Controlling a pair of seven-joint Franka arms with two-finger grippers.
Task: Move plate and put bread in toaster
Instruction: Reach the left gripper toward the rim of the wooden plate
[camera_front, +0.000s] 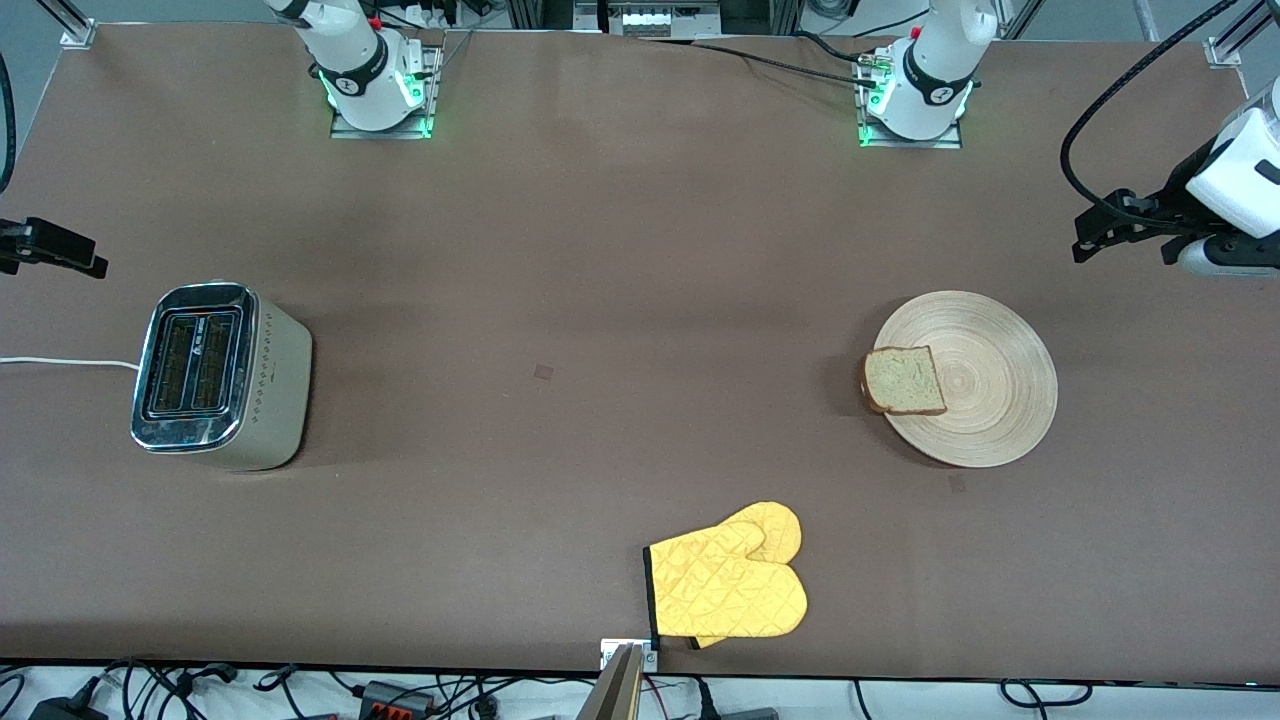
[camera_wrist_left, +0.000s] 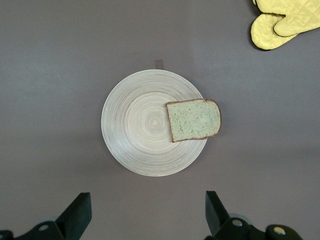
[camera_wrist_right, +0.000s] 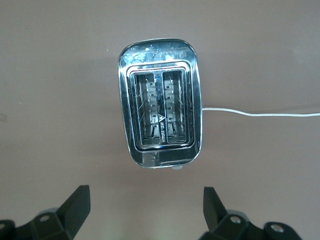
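The bread (camera_front: 905, 380) lies flat on the plate (camera_front: 985, 385), at the plate's edge on the side toward the toaster (camera_front: 215, 375), with its crust poking out a little past the rim. It looks soft and light, so a hard squeeze would probably squash it; the crust edges look like the best place to pinch. The plate looks stiff, smooth and maybe slippery, so the thin rim is where to hold it. The toaster stands well apart at the right arm's end, both slots empty. The left gripper (camera_wrist_left: 145, 215) hangs above the plate and the right gripper (camera_wrist_right: 145, 212) above the toaster, both spread wide, holding and touching nothing.
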